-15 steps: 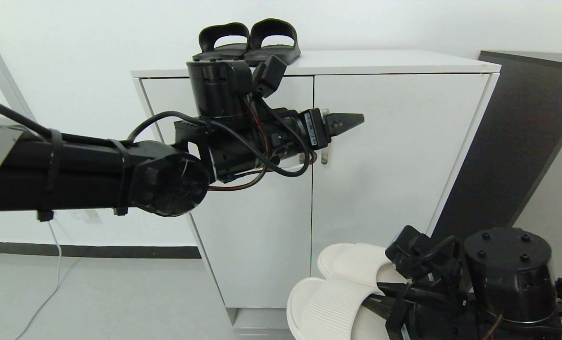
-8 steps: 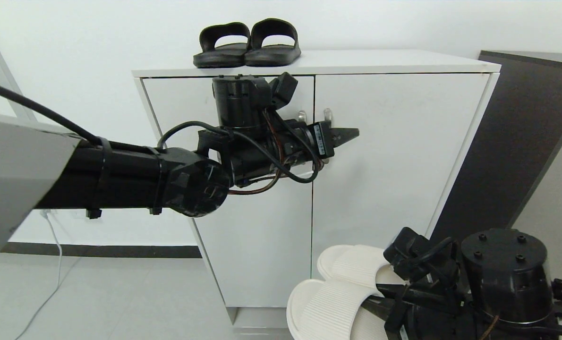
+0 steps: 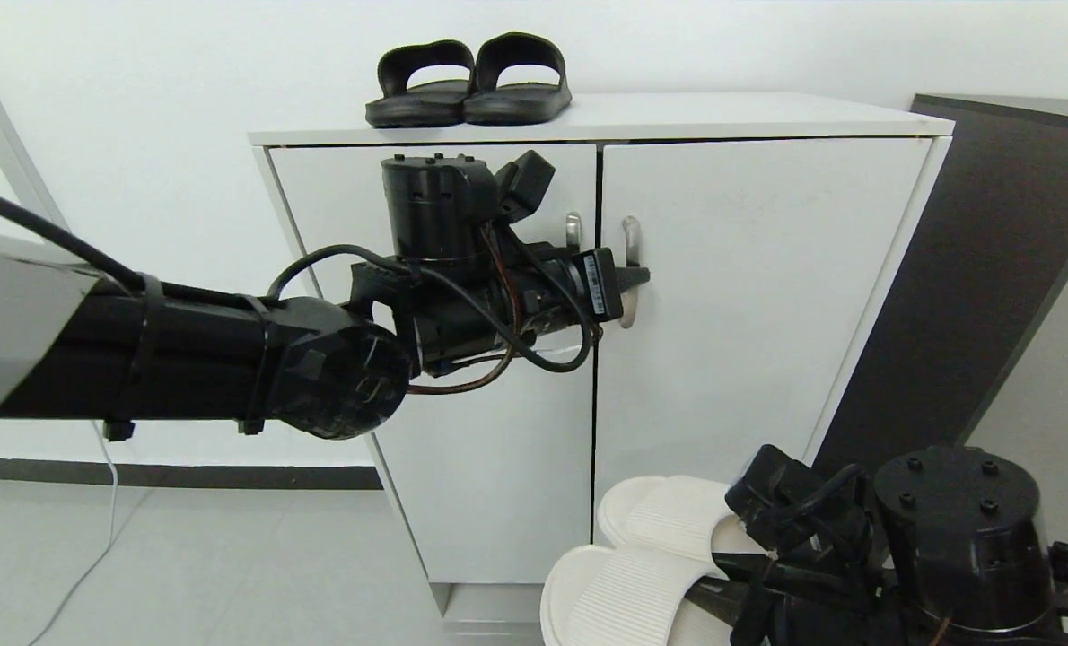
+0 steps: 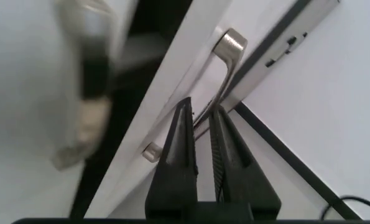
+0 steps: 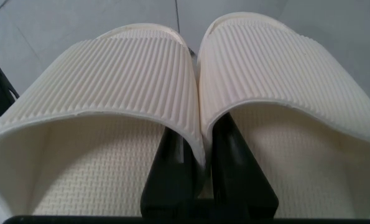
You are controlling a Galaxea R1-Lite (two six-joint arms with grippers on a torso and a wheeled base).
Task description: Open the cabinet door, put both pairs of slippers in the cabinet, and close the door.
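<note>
Nearest, low on the right, the right gripper (image 5: 200, 155) is clamped on the two inner side walls of the white slippers (image 5: 110, 87), pinching them together so the pair hangs as one in front of the cabinet's foot. They look like light, soft foam. The ribbed straps would squash under a hard squeeze, so this hold on the doubled walls seems the firmest one.

Farther off, the left gripper (image 4: 200, 118) has its fingers drawn close on the handle (image 4: 225, 68) of the right door (image 3: 749, 296), which stands a crack open along the middle seam. The handle is thin, stiff, smooth metal. The fingers could slide along it, so gripping near its middle looks safest.

Farthest, the black slippers (image 3: 471, 85) sit side by side, touching, on the left half of the cabinet (image 3: 731, 112) top. They are likely rubbery and light.
</note>
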